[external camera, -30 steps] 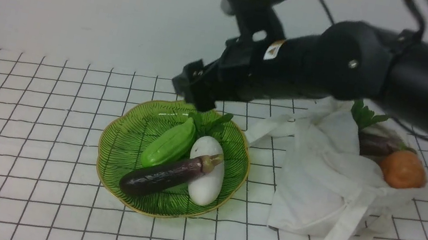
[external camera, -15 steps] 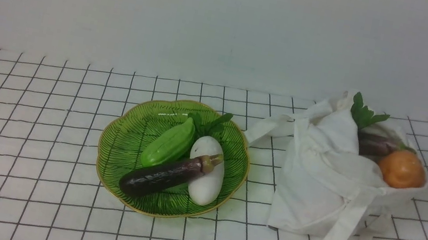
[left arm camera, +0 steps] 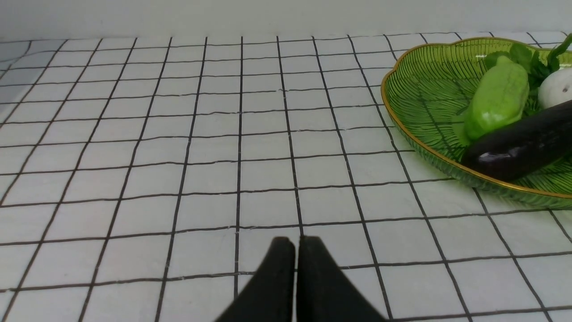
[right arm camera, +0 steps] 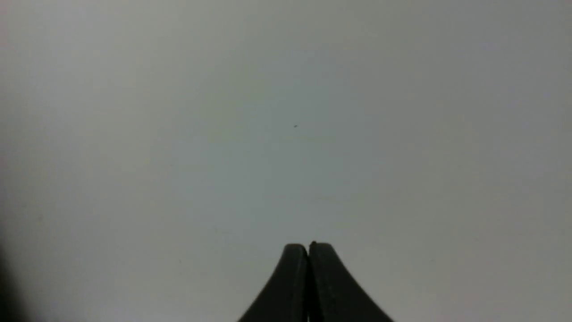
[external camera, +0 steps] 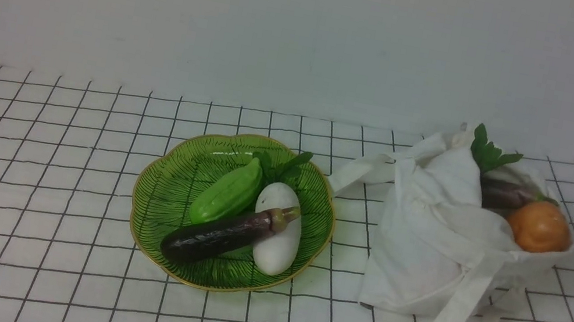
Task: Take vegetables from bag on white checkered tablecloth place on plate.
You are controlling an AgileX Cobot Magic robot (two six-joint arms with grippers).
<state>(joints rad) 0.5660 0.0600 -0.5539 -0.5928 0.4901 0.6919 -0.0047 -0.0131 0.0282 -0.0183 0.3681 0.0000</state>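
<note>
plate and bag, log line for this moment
plate: eggplant, green vegetable, white vegetable | bag: orange vegetable inside | left gripper: shut | right gripper: shut

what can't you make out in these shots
1. Front view: the bag hides its own contents except an orange vegetable, a dark purple one and leaf tips; how many remain inside cannot be told.
2. Left wrist view: the frame edge cuts off the plate and the eggplant on it.
3. Right wrist view: only the shut right gripper against a blank surface; where it is stays unclear.
</note>
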